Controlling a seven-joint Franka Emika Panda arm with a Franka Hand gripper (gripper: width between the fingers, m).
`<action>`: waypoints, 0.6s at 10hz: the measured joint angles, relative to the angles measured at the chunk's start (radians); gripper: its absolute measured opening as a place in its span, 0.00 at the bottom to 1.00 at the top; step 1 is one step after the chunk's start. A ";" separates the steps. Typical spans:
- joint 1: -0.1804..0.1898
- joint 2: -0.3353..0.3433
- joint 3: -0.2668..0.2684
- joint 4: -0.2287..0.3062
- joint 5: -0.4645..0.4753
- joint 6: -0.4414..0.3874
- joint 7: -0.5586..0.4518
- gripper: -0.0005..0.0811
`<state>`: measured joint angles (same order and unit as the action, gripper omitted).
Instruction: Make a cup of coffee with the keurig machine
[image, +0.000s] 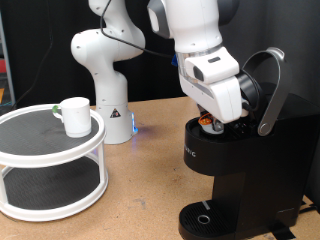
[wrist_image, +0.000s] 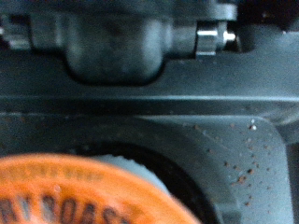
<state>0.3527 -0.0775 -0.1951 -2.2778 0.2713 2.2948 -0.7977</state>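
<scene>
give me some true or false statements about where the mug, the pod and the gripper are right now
1. The white ceramic mug stands on the top tier of the round white two-tier shelf. True.
2. The matte black coffee machine has its lid closed. False: the lid is raised.
3. The gripper is at the machine's open pod chamber. True.
4. The mug sits on the machine's drip tray. False: the tray holds nothing.
5. An orange-topped coffee pod shows in the wrist view. True.

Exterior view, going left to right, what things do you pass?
White two-tier stand → cup on its top shelf → white robot arm → gripper over the open keurig machine.
</scene>
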 joint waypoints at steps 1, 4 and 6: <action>0.000 0.004 0.001 0.001 0.000 0.002 0.002 0.54; 0.000 0.005 0.001 0.001 -0.001 0.002 0.004 0.54; 0.000 0.014 0.001 0.002 -0.001 0.003 0.004 0.77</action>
<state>0.3527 -0.0637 -0.1940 -2.2761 0.2706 2.2980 -0.7937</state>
